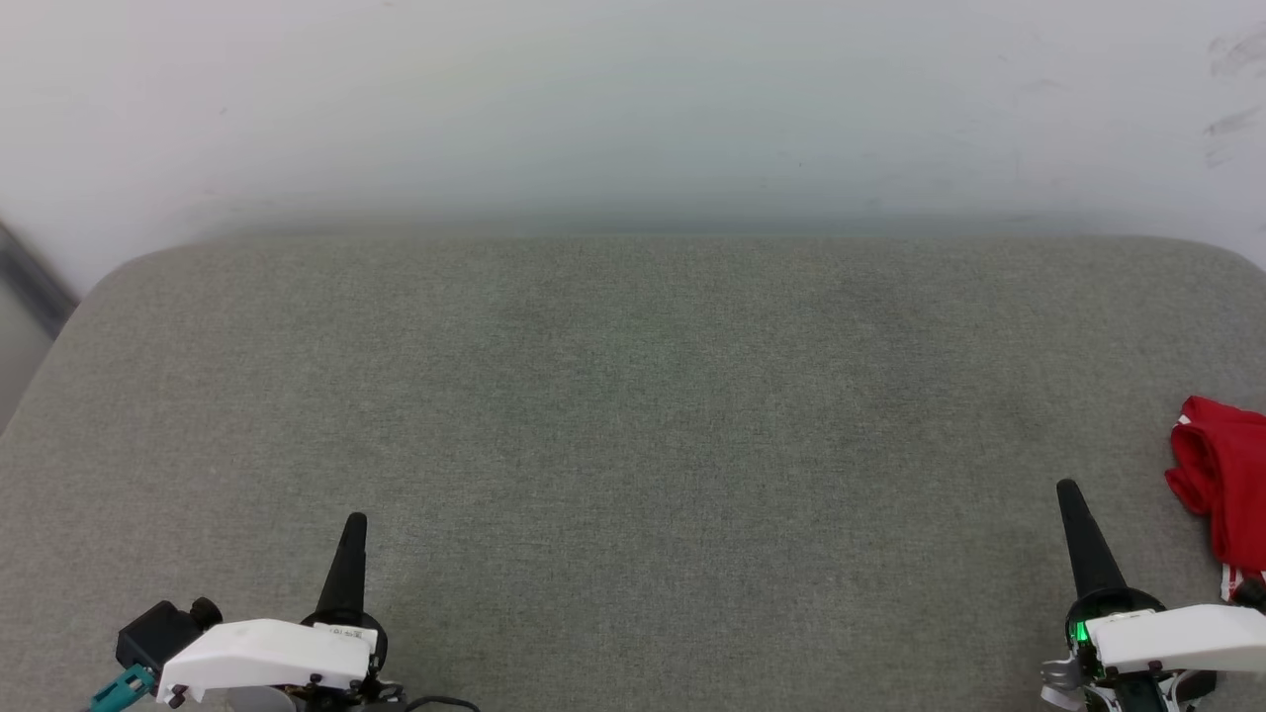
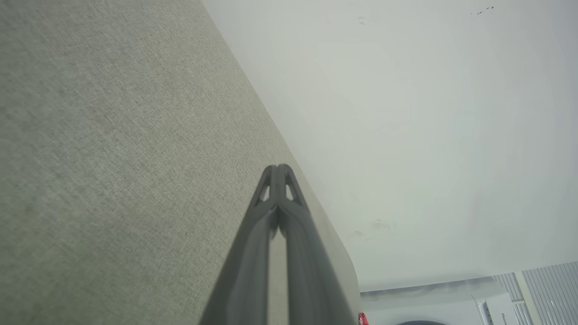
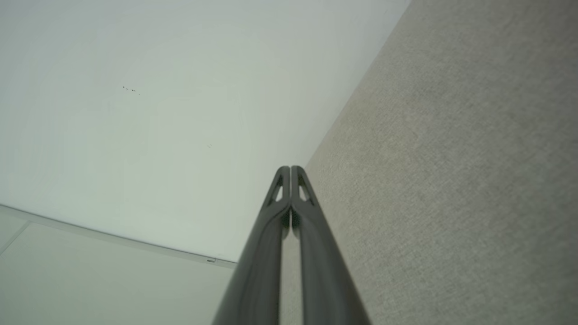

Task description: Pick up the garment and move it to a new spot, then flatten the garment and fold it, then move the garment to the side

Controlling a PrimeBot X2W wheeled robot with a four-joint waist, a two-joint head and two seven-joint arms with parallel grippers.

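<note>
The garment (image 1: pixel 1224 485), a red T-shirt with a bit of red-and-white trim showing, lies bunched at the right edge of the grey fabric surface (image 1: pixel 633 425), partly cut off by the head view's border. A small red bit (image 2: pixel 362 319) of it peeks in at the bottom of the left wrist view. My right gripper (image 1: pixel 1068 489) is shut and empty, just left of the garment and apart from it. My left gripper (image 1: pixel 356 520) is shut and empty at the lower left, far from the garment. Both wrist views show the fingertips pressed together: left (image 2: pixel 278 168), right (image 3: pixel 290 168).
A white wall (image 1: pixel 633 99) rises right behind the surface's far edge. The surface's rounded corners fall away at the far left (image 1: pixel 109 277) and far right. A white appliance (image 2: pixel 451 302) stands beyond the surface's end in the left wrist view.
</note>
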